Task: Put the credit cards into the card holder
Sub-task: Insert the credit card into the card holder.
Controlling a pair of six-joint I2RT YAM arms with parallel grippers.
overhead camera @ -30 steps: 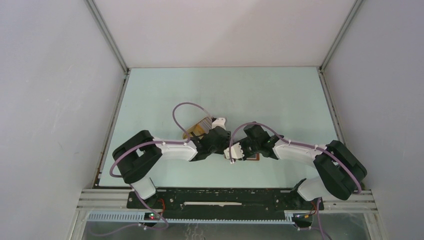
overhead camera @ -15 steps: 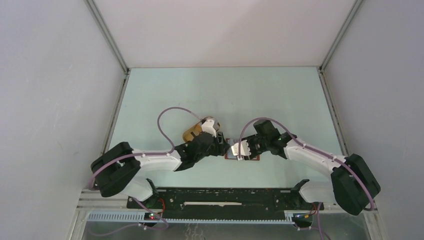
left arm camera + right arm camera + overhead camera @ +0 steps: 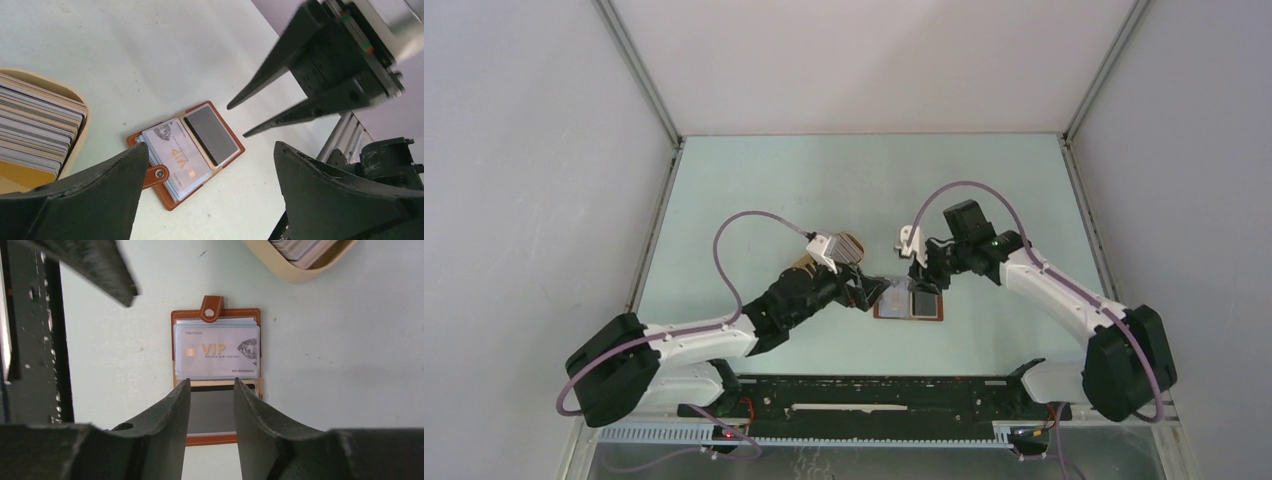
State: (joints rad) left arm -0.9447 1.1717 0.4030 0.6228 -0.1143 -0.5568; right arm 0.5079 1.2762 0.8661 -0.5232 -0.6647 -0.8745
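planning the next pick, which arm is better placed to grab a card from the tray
Left, probably. The left gripper is open and empty with the tray of credit cards beside it; the right gripper hangs over the card holder, farther off.

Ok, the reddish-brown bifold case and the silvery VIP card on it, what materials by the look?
Reddish-brown bifold case: leather or faux leather, matte, soft-looking strap tab with a shiny, probably metal snap. Silvery VIP card: probably plastic, thin, flat, slight sheen, gold print.
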